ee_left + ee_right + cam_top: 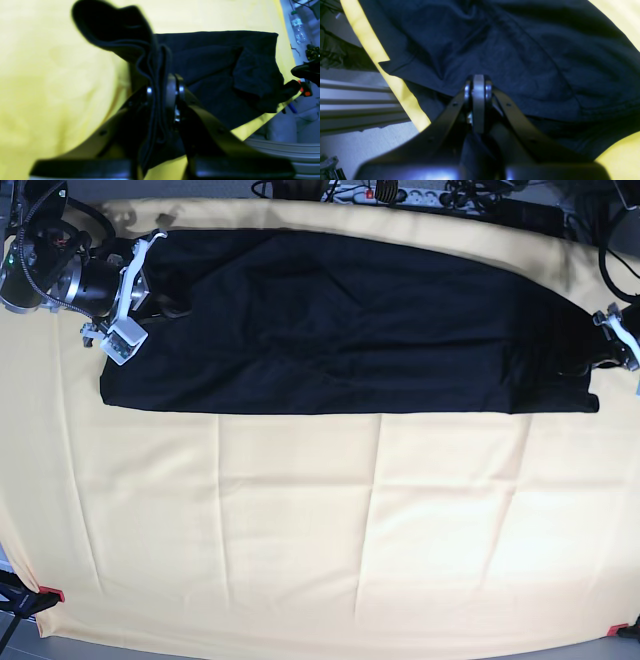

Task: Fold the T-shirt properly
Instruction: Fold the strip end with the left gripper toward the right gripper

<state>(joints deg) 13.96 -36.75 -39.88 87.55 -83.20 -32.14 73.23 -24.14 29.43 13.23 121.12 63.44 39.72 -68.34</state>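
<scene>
Dark cloth, the T-shirt (pixel 340 330), lies in a long band across the far part of my desk, on the yellow table cloth (pixel 300 520). At the left end in my base view, the right claw (pixel 478 86) is squeezed shut with shirt cloth right by its tips. At the right end, the left claw (pixel 163 87) pinches a bunched fold of the shirt and holds it up.

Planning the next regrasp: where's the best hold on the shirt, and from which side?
Probably the two near corners of the shirt, taken from the near side. It lies as a long band across the far part of the cloth; that straight edge lies flat and bare. Both grippers, left and right, are shut on the ends.
</scene>
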